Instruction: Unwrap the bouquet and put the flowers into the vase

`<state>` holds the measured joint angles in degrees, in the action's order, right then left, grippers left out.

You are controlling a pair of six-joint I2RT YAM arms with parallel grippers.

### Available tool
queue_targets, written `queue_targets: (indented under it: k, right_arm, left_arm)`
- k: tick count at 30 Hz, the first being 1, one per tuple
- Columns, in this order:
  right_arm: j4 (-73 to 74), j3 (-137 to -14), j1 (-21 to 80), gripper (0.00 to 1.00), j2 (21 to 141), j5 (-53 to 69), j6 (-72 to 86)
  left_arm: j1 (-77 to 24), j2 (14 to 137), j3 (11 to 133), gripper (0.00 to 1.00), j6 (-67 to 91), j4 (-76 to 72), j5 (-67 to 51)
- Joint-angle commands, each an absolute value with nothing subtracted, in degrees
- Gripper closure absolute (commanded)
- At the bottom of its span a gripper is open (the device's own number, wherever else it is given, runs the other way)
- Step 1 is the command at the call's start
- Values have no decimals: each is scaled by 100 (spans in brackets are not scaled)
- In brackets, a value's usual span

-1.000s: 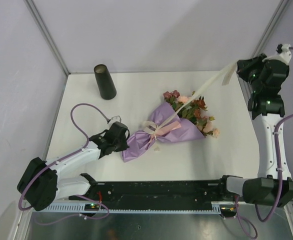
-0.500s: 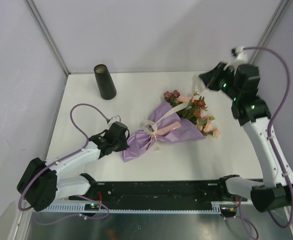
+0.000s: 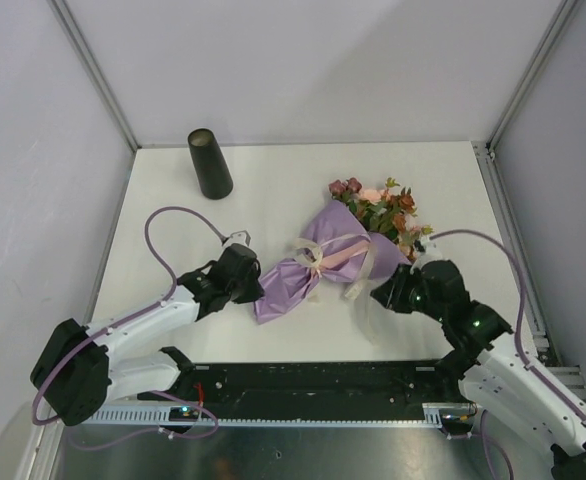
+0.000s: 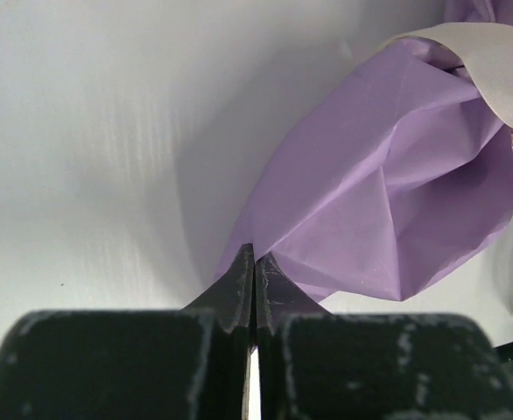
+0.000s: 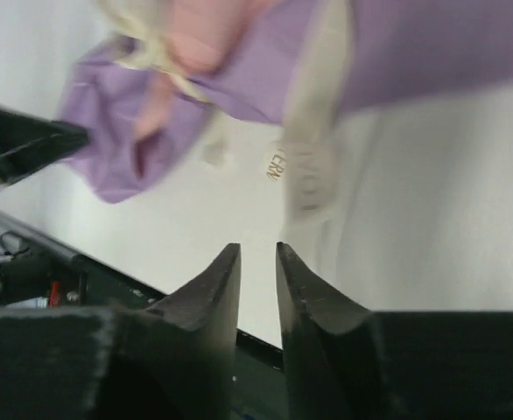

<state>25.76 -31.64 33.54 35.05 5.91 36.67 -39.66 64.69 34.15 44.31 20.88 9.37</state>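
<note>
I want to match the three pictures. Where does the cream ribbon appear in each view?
Top external: the cream ribbon is at the centre, tied round the purple paper.
Left wrist: top right corner.
Right wrist: upper middle, hanging down.
Shared landmark: the purple paper.

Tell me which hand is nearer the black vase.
Left. The left hand sits at the bouquet's wrapped tail, on the near side of the vase. The right hand lies on the bouquet's other side, much farther off.
</note>
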Motion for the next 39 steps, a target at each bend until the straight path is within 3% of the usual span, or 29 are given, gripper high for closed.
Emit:
queue_targets:
  k: [1,5,8,15,18,32,39]
  right_arm:
    - [2003,-2369,3399,66,3211,-75,4483]
    - [901,-1782,3405,46,3363,-71,4791]
    - [-169,-1474,3374,37,3806,-156,4793]
    - [-1419,-1373,2660,23,5017,250,4881]
    - [-1769,-1406,2299,21,5348,421,4794]
    - [-3237,-2284,1506,24,7217,1511,4354]
    - [-2160,-2807,1414,25,6960,1904,4188]
  left_arm:
    - [-4021,6369,3508,100,4299,1709,804]
    - [-4038,6469,3511,92,4335,1717,772]
    - [-4049,6538,3507,75,4382,1721,764]
    - [-4047,6275,3723,32,4192,1865,814]
    - [-4051,6152,4000,23,4002,2030,873]
    - [-4173,7276,6052,23,1996,2466,275]
    - [-4445,8146,6630,26,1362,2470,-382]
